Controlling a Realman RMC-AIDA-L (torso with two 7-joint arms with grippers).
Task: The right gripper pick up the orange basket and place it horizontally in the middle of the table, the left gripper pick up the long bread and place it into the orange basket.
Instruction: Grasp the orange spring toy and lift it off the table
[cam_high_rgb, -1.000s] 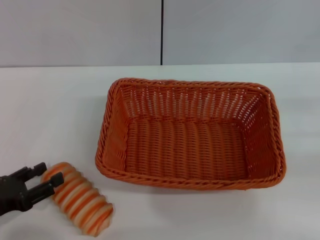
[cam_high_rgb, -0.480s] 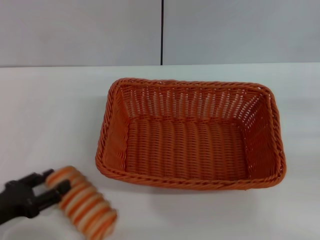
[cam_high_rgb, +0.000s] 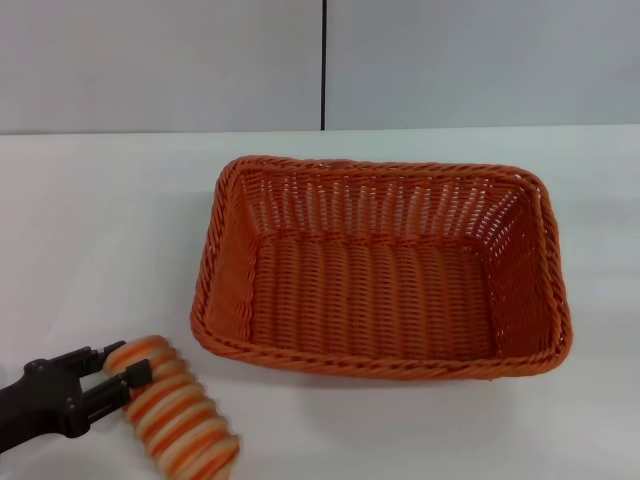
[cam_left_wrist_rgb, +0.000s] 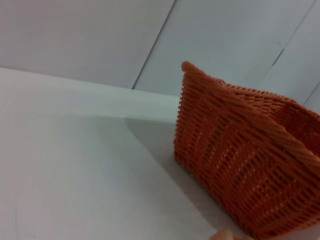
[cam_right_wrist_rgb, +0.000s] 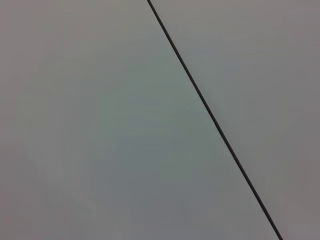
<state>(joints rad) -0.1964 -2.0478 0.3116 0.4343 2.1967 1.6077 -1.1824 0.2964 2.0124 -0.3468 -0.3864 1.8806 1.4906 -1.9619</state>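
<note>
The orange basket (cam_high_rgb: 380, 270) stands lengthwise across the middle of the white table (cam_high_rgb: 100, 230), empty, and its woven side (cam_left_wrist_rgb: 240, 155) fills part of the left wrist view. The long bread (cam_high_rgb: 180, 415), striped orange and cream, is near the front left, off the basket's front left corner. My left gripper (cam_high_rgb: 128, 362) comes in from the left edge and its two black fingers are closed on the loaf's far-left end. Only a pale sliver of the bread (cam_left_wrist_rgb: 222, 235) shows in the left wrist view. The right gripper is out of view.
A grey wall with a dark vertical seam (cam_high_rgb: 323, 65) rises behind the table. The right wrist view shows only that wall and the seam (cam_right_wrist_rgb: 215, 120). Bare tabletop lies left of the basket and along its front.
The left gripper's fingers have closed on the loaf's end. Gripper and bread have shifted a little to the right and toward the front edge.
</note>
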